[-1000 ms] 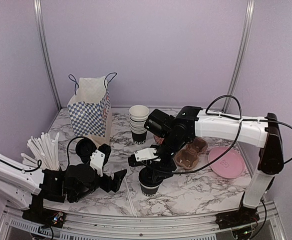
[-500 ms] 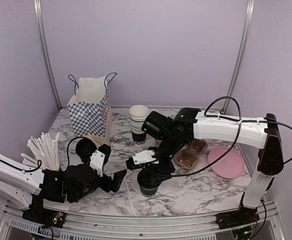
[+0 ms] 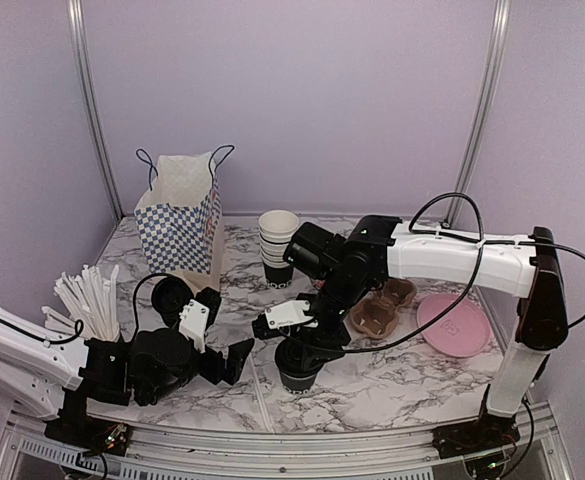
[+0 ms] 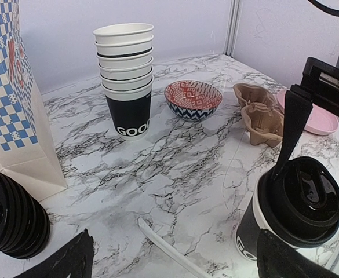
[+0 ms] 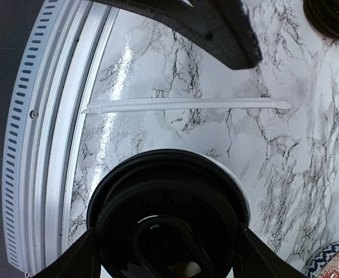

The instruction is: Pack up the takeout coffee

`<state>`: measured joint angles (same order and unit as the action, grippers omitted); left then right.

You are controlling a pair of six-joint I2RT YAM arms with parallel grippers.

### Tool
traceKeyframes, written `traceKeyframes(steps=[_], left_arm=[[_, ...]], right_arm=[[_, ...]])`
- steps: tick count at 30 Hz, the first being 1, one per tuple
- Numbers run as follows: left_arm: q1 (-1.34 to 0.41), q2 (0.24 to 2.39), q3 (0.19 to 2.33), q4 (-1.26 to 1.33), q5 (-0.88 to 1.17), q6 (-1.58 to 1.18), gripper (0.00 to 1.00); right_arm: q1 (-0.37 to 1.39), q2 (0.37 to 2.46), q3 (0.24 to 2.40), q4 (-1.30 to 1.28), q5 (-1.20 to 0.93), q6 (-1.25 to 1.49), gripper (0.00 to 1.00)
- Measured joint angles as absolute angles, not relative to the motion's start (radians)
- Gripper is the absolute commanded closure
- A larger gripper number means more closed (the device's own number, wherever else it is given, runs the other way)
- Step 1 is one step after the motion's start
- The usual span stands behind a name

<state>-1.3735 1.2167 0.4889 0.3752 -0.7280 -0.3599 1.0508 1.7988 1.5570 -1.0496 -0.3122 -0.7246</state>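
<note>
Top view looks down; wrist views closely share takeout coffee (image 4: 301, 201).

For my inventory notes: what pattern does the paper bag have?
Blue and white checks on the paper bag, seen best in the top external view.

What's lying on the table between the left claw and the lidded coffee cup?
One white straw lies flat between the left gripper and the takeout coffee; the right wrist view shows it most clearly.

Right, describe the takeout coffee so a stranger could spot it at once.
Find the marble table's near edge, about its middle. The takeout coffee stands between the right arm's fingers: one black cup wearing a black lid, unlike the lidless white-rimmed stack behind.
</note>
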Motion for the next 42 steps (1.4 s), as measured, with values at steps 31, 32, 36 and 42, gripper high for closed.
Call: traceKeyframes(steps=[31,32,36,42], left_arm=[[-1.374,1.230,0.489,0.373,-0.730,-0.347,0.01],[-1.374,1.230,0.489,0.373,-0.730,-0.347,0.01],[-1.374,1.231,0.489,0.373,-0.730,-0.347,0.01],[-1.374,1.243,0.489,0.373,-0.730,-0.347,0.01]], right_arm=[[1.052,1.799,1.557,-1.040,-0.312,-0.712,0.33],[1.052,1.799,1.557,-1.042,-0.315,-0.714,0.33],[1.052,1.799,1.557,-1.048,-0.326,-0.715,0.32],[1.052,1.799,1.550,-1.036,-0.327,-0.715,0.31]])
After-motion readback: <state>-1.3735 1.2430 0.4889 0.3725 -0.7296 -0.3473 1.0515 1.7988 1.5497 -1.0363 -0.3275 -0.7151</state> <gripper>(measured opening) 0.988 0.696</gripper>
